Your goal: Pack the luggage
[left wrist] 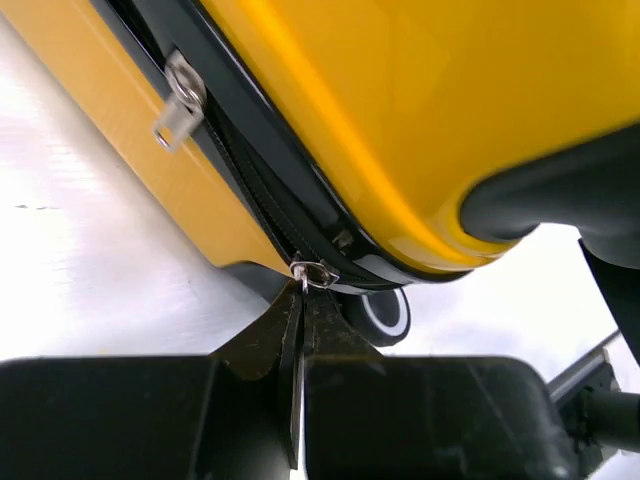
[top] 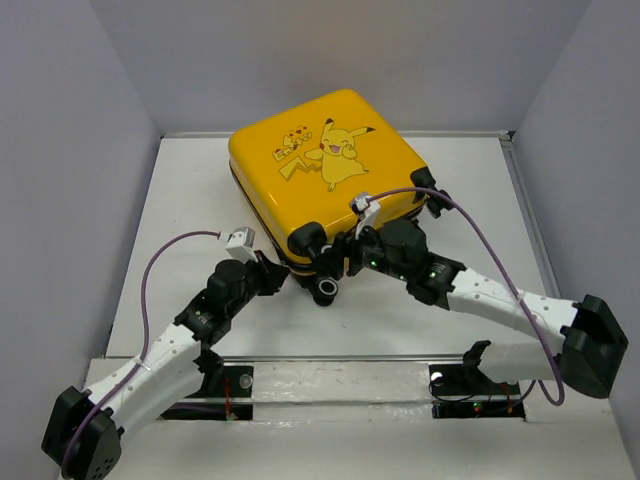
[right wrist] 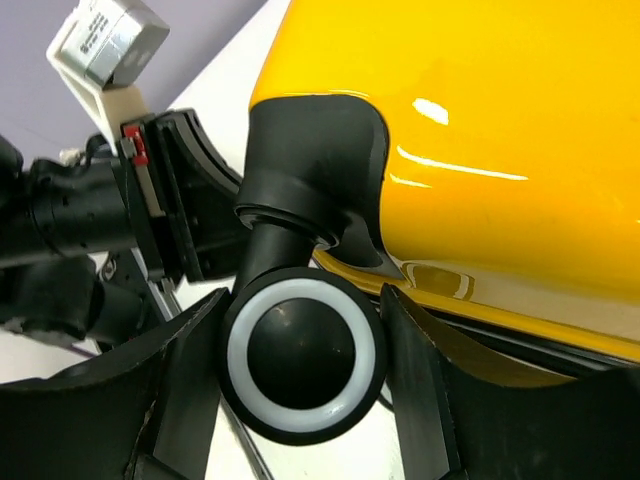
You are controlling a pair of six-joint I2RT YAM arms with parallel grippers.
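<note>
The luggage (top: 330, 160) is a yellow hard-shell suitcase with a Pikachu print, lying flat and closed at the back middle of the table. My left gripper (top: 272, 272) is at its near corner. In the left wrist view the gripper (left wrist: 303, 300) is shut on a thin metal zipper pull (left wrist: 313, 272) at the black zip line of the shell (left wrist: 400, 120). My right gripper (top: 335, 275) reaches the same corner from the right. In the right wrist view it (right wrist: 305, 300) is shut on a black wheel with a white ring (right wrist: 303, 352), below the yellow shell (right wrist: 480, 120).
A second metal zipper pull (left wrist: 180, 100) hangs further along the zip. The left arm's wrist and camera (right wrist: 105, 40) sit just beyond the wheel. White table (top: 180, 200), grey walls on three sides, a metal rail (top: 340, 365) at the near edge.
</note>
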